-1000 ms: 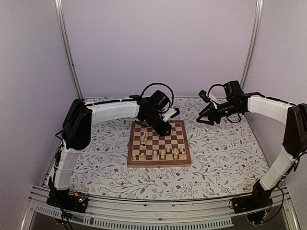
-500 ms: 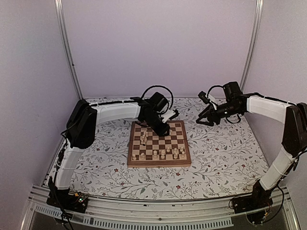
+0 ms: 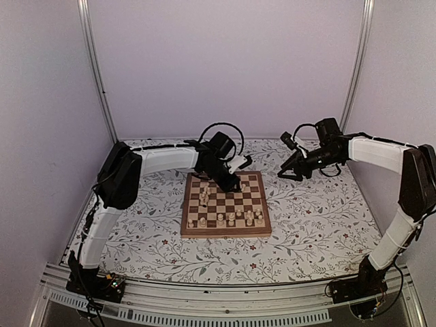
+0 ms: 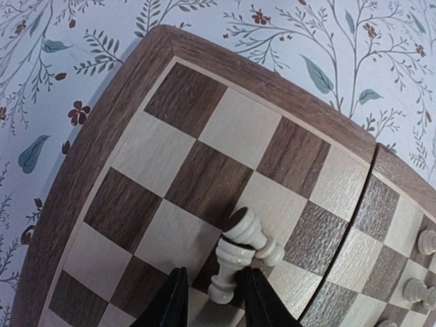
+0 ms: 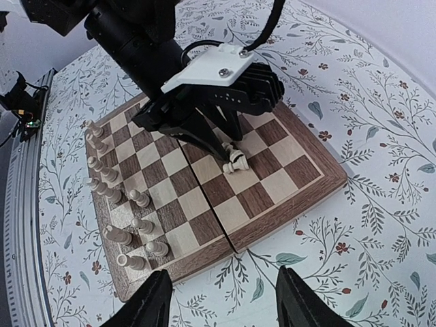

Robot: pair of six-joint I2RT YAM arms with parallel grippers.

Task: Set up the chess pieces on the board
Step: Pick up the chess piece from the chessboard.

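Reaching in from the left, the left arm (image 3: pixel 170 158) is keeping its left fingers (image 3: pixel 233 185) low over the far squares of the board (image 3: pixel 225 234), and over the last second they have been edging slightly toward the board's far edge. Most of the chess pieces (image 3: pixel 231 218) are standing along the near row and up the left side. The right fingers (image 3: pixel 289 167) are hovering above the table (image 3: pixel 313 225), off the board's far right corner, having stayed nearly still.

In the left wrist view, the left fingers (image 4: pixel 176 305) are standing apart on either side of a pair of pieces (image 4: pixel 235 259) that are leaning or lying against each other. The gap has been narrowing, and I cannot tell whether either finger is touching wood yet.

In the right wrist view, the right fingers (image 5: pixel 157 300) are spread wide with nothing between them. The pair of pieces (image 5: pixel 235 161) is sitting right at the left fingers' tips. A grasp seems to be beginning, so this pair is probably being sorted next. Because the two pieces are touching, the closing fingers are risking knocking the wrong one.
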